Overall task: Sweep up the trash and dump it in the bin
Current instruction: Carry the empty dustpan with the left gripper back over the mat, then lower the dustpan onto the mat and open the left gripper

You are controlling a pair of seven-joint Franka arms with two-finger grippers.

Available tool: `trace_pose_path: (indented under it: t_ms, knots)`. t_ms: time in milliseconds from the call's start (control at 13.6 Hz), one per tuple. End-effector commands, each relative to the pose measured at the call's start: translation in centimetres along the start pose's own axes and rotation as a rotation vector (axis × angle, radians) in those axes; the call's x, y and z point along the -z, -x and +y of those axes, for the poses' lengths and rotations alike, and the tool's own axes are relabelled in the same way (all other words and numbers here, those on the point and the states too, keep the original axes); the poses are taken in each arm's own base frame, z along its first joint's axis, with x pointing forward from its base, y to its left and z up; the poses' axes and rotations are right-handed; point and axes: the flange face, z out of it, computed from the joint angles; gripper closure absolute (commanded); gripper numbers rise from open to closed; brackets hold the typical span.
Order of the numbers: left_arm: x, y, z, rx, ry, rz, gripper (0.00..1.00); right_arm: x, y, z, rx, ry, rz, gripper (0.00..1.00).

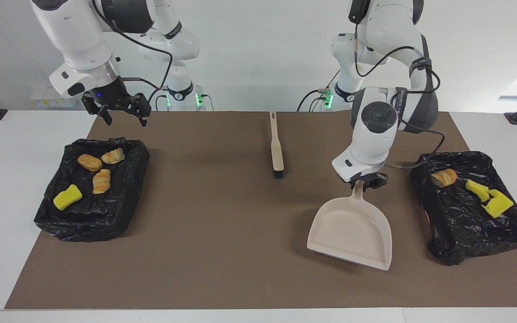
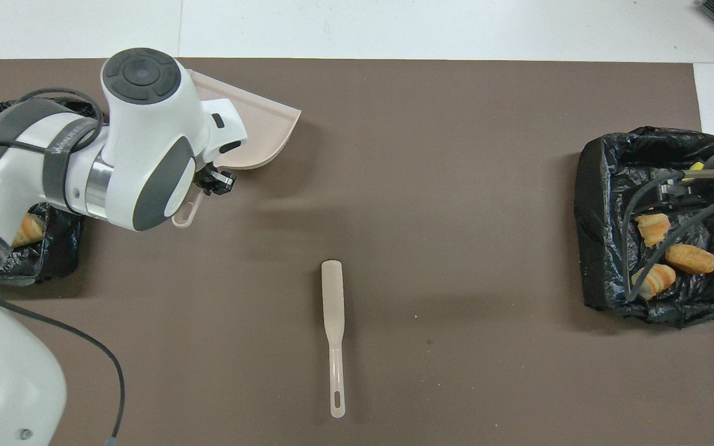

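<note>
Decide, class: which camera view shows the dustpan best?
The facing view: the whole dustpan shows, its handle in the shut left gripper, over the mat between brush and bin. In the overhead view the arm hides most of it; only one edge and the handle's end show.

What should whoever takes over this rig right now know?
Left gripper: shut on the dustpan handle, pan empty, over the mat beside the bin at the left arm's end.
Right gripper: open, empty, waiting above the other bin.
Trash: a pastry and yellow sponge pieces in the left arm's bin; three pastries and one sponge in the right arm's bin.
Brush: on the mat mid-table, untouched.
Done: no trash seen on the mat.
Left: set the dustpan down.
</note>
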Motion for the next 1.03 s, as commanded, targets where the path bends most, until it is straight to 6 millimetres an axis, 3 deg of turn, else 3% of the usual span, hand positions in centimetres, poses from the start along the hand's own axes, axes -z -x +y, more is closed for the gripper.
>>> trace_pose_path:
  t_ms: [0,221,295,368,663,957]
  knots:
    - [0.4,-0.9,2.7,0.078,0.057,0.043,1.0,0.0,0.2,0.2,-0.01,-0.014,0.018,0.0]
    - [0.2,-2.8,6.9,0.24,0.119,0.086,1.0,0.0,0.2,0.1,-0.009,-0.014,0.018,0.0]
    - [0.4,-3.0,7.3,0.256,0.139,0.086,1.0,0.0,0.2,0.2,-0.01,-0.014,0.018,0.0]
    - [0.5,-3.0,9.0,0.236,0.14,0.087,1.0,0.0,0.2,0.2,-0.01,-0.014,0.018,0.0]
    - [-3.0,-5.7,14.4,0.299,0.128,0.06,1.0,0.0,0.2,0.2,-0.01,-0.014,0.018,0.0]
    - [-3.3,-5.7,15.7,0.298,0.141,0.052,1.0,0.1,0.2,0.2,-0.01,-0.014,0.019,0.0]
